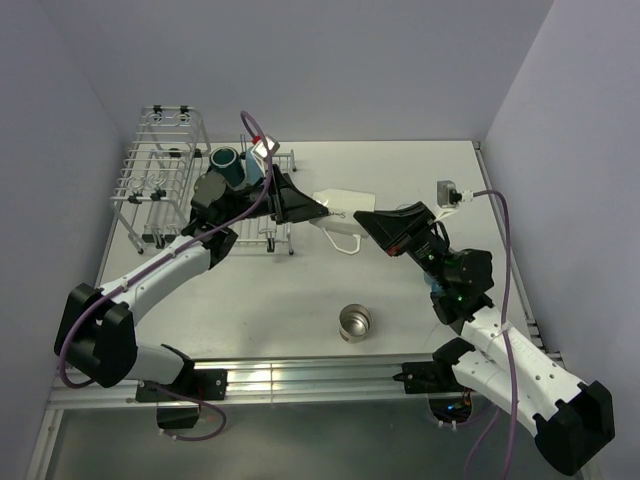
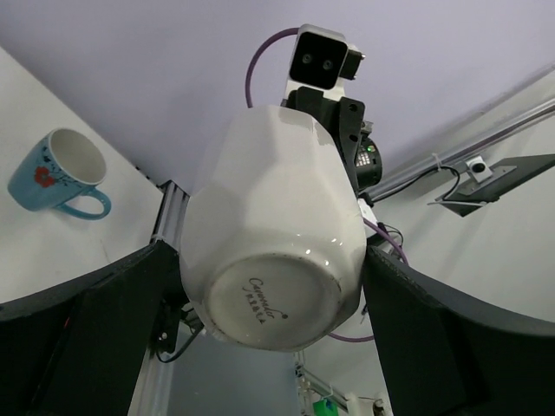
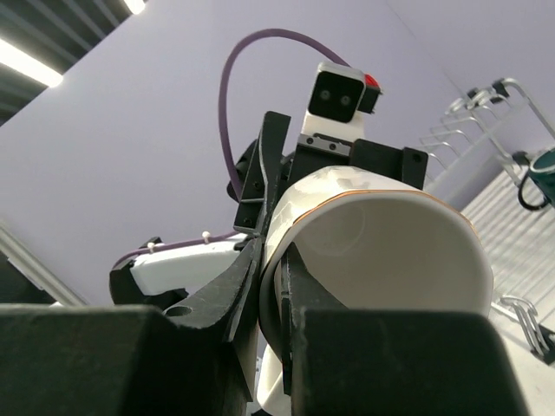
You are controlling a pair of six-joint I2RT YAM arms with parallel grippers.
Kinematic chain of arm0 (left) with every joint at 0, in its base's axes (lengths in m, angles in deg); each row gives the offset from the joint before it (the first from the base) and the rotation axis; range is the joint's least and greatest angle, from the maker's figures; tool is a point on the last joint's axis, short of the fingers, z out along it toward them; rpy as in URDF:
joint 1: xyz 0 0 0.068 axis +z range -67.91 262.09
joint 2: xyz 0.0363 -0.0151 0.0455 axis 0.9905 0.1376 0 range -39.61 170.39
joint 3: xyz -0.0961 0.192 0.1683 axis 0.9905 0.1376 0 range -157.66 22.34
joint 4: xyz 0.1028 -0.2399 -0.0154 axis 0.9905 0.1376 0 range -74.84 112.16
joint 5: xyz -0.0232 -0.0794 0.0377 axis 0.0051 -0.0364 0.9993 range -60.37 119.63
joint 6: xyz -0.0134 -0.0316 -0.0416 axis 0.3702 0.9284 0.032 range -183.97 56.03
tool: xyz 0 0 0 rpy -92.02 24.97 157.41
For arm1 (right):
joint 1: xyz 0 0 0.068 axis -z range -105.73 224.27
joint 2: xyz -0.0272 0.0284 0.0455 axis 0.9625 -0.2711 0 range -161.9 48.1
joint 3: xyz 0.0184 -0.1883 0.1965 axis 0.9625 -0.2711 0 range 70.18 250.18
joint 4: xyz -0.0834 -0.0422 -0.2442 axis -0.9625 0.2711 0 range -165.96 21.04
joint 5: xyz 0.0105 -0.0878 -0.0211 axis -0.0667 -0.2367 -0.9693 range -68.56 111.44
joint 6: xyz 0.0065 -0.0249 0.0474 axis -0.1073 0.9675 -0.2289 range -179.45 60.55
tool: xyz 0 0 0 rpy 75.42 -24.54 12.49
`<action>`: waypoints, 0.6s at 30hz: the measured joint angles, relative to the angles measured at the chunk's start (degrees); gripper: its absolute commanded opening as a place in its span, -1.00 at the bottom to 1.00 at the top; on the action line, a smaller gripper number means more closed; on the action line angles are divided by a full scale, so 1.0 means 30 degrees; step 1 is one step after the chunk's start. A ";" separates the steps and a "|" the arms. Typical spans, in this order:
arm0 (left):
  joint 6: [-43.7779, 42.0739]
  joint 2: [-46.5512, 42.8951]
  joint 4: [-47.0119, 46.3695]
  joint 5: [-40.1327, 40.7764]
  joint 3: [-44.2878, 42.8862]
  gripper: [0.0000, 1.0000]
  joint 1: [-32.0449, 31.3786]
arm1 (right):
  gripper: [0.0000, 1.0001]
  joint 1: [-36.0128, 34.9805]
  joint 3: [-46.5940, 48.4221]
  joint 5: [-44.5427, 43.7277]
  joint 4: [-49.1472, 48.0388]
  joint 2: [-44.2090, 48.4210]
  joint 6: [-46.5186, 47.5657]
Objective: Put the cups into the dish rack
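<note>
The cream mug hangs in the air between both grippers, above the table's middle. My right gripper is shut on its rim, one finger inside and one outside. My left gripper has its jaws open around the mug's base end. The dish rack stands at the back left and holds the dark teal mug and the blue tumbler. The steel cup stands on the table near the front. The blue mug stands on the table.
The rack's taller basket section is at its far end. The rack wires and the teal mug show in the right wrist view. A small grey box with a cable sits on my right arm's wrist.
</note>
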 measured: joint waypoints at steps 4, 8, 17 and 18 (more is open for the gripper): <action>0.0699 0.0015 -0.0801 -0.0153 0.0066 0.94 -0.0204 | -1.00 0.0007 -0.0219 0.0080 -0.0911 -0.0007 -0.0015; 0.0903 0.0022 -0.0838 -0.0146 0.0066 0.86 -0.0452 | -1.00 0.0015 -0.0219 0.0087 -0.1428 -0.0124 -0.0007; 0.0328 0.0022 0.0131 0.0051 -0.0080 0.51 -0.0772 | -1.00 0.0029 -0.0219 0.0160 -0.1545 -0.0495 0.0007; 0.0131 0.0022 0.0423 0.0146 -0.0204 0.39 -0.0794 | -1.00 0.0080 -0.0219 0.0153 -0.1537 -0.0510 0.0029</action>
